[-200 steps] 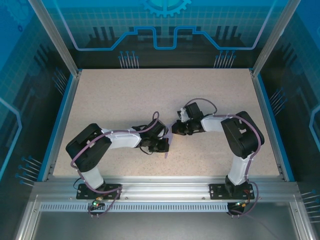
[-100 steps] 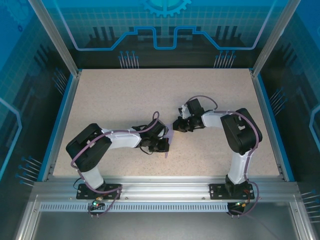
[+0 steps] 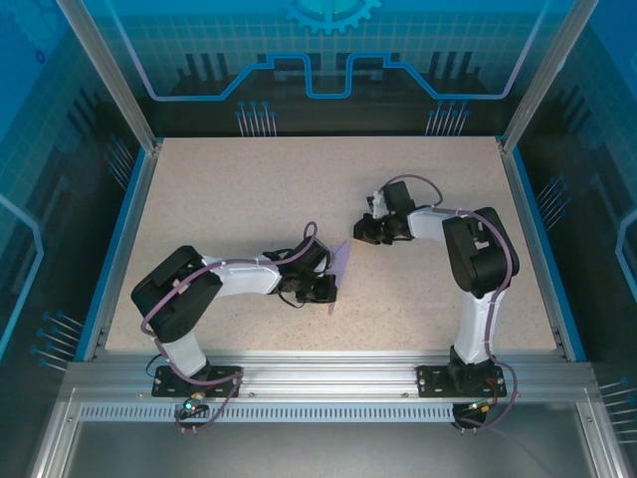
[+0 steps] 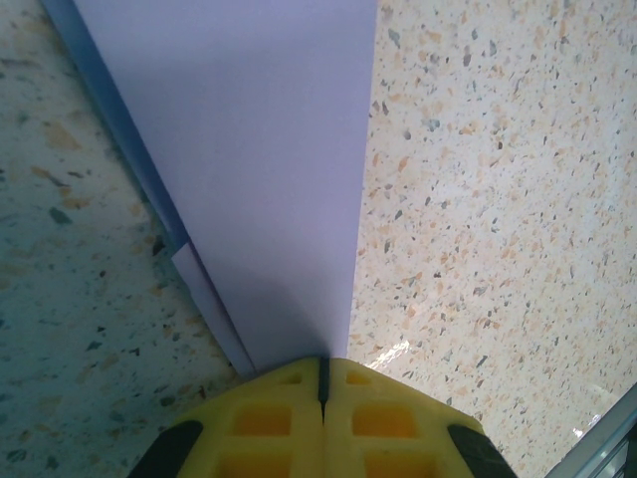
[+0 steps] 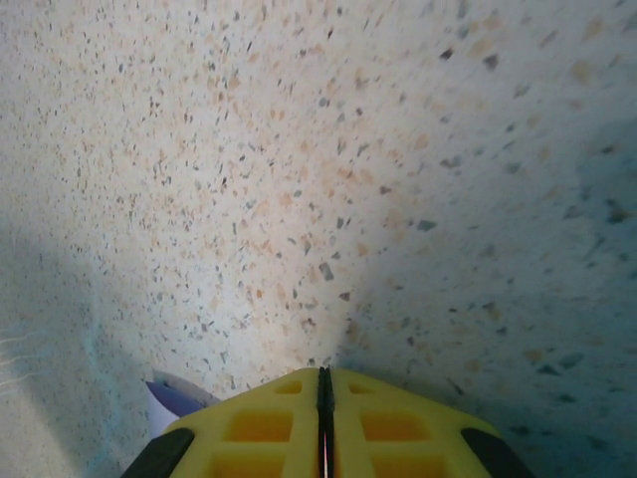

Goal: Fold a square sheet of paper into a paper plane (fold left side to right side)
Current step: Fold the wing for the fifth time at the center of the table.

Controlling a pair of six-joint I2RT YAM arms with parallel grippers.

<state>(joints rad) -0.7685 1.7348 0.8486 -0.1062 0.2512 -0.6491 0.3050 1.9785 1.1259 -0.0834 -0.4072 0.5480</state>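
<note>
- We see the left gripper (image 3: 328, 290) low over the speckled table (image 3: 239, 189), its yellow fingers (image 4: 269, 418) pinching the edge of the lavender sheet of paper (image 3: 340, 262).
- The folded sheet (image 4: 269, 149) runs away from that gripper, with a layered edge on its left.
- The right gripper (image 3: 364, 235) has its fingers (image 5: 269, 423) pressed together, with nothing between them.
- A second ago the right gripper sat against the sheet, just right of the left gripper. It has since drawn back and rightward, and is now apart.
- The left gripper's pinch is unchanged.
</note>
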